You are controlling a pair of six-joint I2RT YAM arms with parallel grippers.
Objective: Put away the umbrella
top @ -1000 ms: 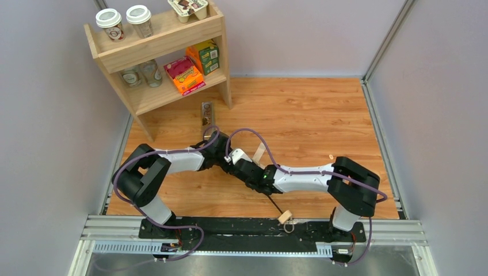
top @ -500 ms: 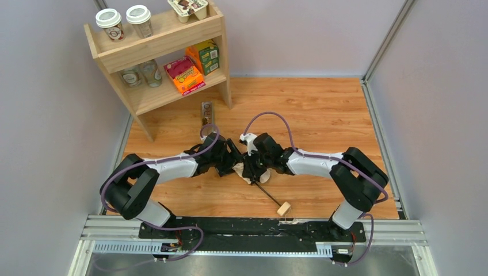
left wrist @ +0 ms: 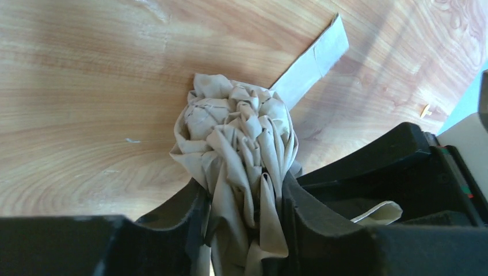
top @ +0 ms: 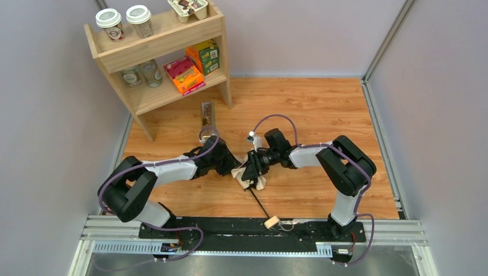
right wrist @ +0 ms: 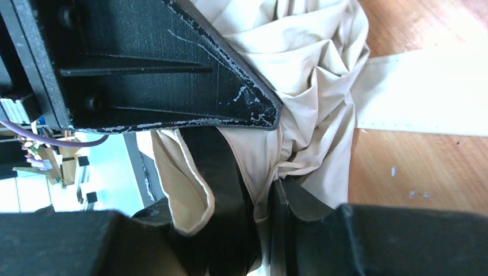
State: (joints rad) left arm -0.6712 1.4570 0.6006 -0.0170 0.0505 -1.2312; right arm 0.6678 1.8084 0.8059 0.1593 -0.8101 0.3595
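The umbrella lies on the wooden table, its crumpled beige canopy (top: 253, 179) between the two grippers. Its thin black shaft (top: 259, 204) runs toward the near edge and ends in the small wooden knob handle (top: 271, 221). My left gripper (top: 235, 167) is shut on the bunched canopy (left wrist: 241, 144), with fabric squeezed between its pads. My right gripper (top: 251, 168) is shut on a fold of the same canopy (right wrist: 299, 115), close against the left gripper. A flat beige strap (left wrist: 313, 60) lies on the wood beyond the canopy.
A wooden shelf unit (top: 167, 54) stands at the back left with cups, glasses and snack boxes. A small dark packet (top: 206, 113) lies on the table in front of it. Grey walls close in both sides.
Both grippers have shifted slightly left on the canopy. The shaft has swung, so the knob handle has moved left toward the near rail.
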